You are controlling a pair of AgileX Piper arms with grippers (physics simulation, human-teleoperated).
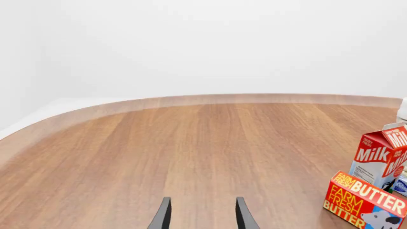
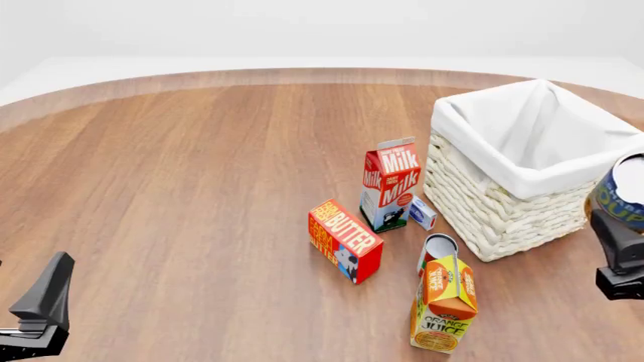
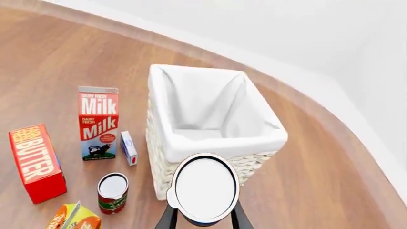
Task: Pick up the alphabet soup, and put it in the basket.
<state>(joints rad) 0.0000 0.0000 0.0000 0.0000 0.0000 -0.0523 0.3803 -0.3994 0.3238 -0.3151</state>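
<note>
The alphabet soup can shows its white top and a blue label at the far right edge of the front view. My right gripper is shut on it and holds it above the table, beside the near right corner of the basket. In the right wrist view the can's white top sits between my fingers, in front of the near wall of the white-lined wicker basket, not over its opening. My left gripper is open and holds nothing, low at the near left.
A milk carton, a small blue-and-white box, a butter box, a red-labelled can and an orange juice carton stand left of and in front of the basket. The milk carton and butter box also show in the left wrist view.
</note>
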